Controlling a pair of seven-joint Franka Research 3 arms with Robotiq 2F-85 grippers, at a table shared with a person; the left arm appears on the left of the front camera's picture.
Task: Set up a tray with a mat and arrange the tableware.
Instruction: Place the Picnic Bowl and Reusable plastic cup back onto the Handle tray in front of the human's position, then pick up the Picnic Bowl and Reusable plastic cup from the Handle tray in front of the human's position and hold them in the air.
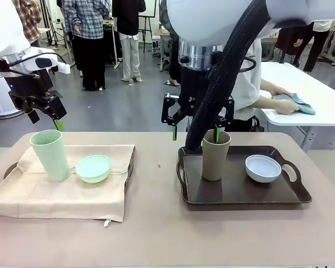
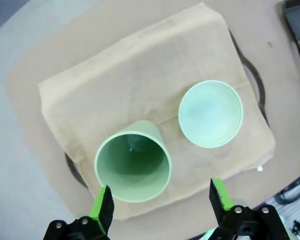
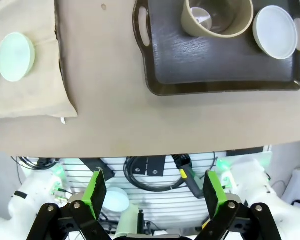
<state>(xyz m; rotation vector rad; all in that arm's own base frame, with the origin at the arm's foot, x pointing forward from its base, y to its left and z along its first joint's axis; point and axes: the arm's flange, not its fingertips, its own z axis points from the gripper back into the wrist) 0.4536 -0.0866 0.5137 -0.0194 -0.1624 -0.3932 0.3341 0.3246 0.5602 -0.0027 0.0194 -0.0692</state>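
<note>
Tableware stands placed, green cup (image 1: 50, 154) and green bowl (image 1: 93, 168) on the mat (image 1: 61, 195), brown cup (image 1: 215, 159) and white bowl (image 1: 263, 168) on the bare tray (image 1: 240, 198), with left gripper (image 1: 46, 121) and right gripper (image 1: 195, 134) wide and empty above, so arranging seems done and lifting clear likely comes next.

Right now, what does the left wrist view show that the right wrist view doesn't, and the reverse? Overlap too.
Left wrist, not right wrist: a look straight down into the pale green cup standing on the beige mat, with the open left tool in the foreground.

Right wrist, not left wrist: the brown cup and the white bowl standing apart in the dark tray, and the open right tool.

Both: the pale green bowl on the mat, the table, and some of the dark tray, just a corner of it in the left wrist view.
</note>
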